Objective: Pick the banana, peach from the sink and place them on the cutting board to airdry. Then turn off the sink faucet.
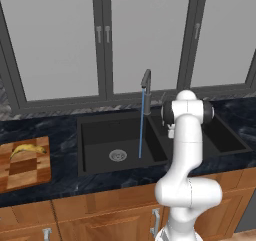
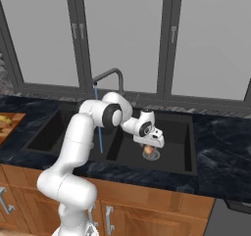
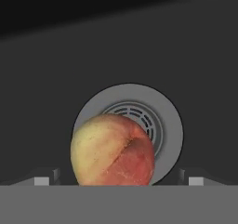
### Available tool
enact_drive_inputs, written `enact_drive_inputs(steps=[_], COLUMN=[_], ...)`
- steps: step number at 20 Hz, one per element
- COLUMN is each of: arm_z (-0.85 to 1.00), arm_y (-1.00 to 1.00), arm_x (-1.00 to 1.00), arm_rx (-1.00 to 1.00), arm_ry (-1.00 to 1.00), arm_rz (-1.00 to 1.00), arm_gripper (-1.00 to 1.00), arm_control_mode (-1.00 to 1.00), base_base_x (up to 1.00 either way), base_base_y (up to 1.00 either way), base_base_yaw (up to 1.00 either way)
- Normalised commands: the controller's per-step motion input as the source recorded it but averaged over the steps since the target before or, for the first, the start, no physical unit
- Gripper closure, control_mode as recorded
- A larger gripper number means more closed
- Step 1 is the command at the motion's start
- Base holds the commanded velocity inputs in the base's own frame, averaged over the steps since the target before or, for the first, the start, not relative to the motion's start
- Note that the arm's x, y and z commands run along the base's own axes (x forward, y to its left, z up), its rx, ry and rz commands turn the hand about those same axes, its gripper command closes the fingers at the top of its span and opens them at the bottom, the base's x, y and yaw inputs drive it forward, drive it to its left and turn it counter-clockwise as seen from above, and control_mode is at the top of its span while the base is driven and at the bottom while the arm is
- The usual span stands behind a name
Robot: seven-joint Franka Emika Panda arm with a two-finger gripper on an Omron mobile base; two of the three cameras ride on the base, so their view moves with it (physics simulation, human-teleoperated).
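The orange-pink peach (image 3: 113, 151) with a pale yellow side lies on the round silver drain (image 3: 135, 118) in the right basin of the black sink (image 2: 181, 147). My gripper (image 2: 149, 148) hangs just above the peach (image 2: 147, 153). It is open, with one fingertip (image 3: 44, 179) on each side of the fruit and not touching it. The yellow banana (image 1: 27, 149) rests on the checkered cutting board (image 1: 22, 175) on the counter to the left. From the dark sink faucet (image 1: 146, 82) a thin blue stream (image 1: 141, 130) falls into the left basin.
Dark marbled counter (image 1: 60, 130) surrounds the sink, with wooden cabinets (image 1: 100, 210) below and windows (image 1: 145, 35) behind. The basin walls and the divider (image 2: 112, 144) stand close around my hand. The left basin has its own drain (image 1: 118, 155).
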Motion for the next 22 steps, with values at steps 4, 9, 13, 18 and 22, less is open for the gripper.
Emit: enact_drive_inputs(steps=[4,9,13,18,22], arm_z=[-0.13,-0.09,-0.09,-0.11,-0.11], arm_y=[0.0,0.0,0.0,0.0,0.0], arm_x=[0.0,0.0,0.0,0.0,0.0], arm_rx=[0.0,0.0,0.0,0.0,0.01], arm_ry=[0.0,0.0,0.0,0.0,0.0], arm_rz=[0.0,0.0,0.0,0.0,0.0], arm_gripper=[-1.0,-1.0,-1.0,-1.0,-1.0], arm_control_mode=[-1.0,-1.0,-1.0,-1.0,-1.0], base_base_x=[0.0,0.0,0.0,0.0,0.0], base_base_y=[0.0,0.0,0.0,0.0,0.0], base_base_yaw=[0.0,0.0,0.0,0.0,0.0])
